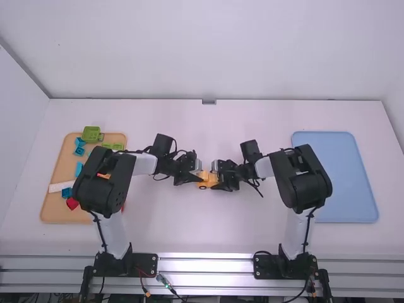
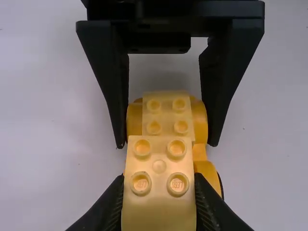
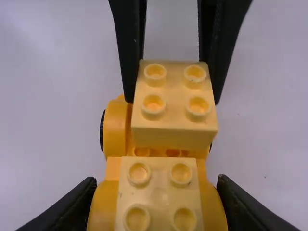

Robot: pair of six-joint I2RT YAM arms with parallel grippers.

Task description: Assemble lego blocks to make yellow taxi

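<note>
Left gripper pinching pale yellow block over one end of taxi base, right gripper pinching its other end, tan tray on bench well left of it, blue tray well right.

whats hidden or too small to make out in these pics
- Tray contents beneath the left arm, high view: hidden by that arm
- Some studs on the orange car base, right wrist view: covered by the pale yellow brick in the left gripper
- Lettering on that brick's studs, left wrist view: too small
</note>
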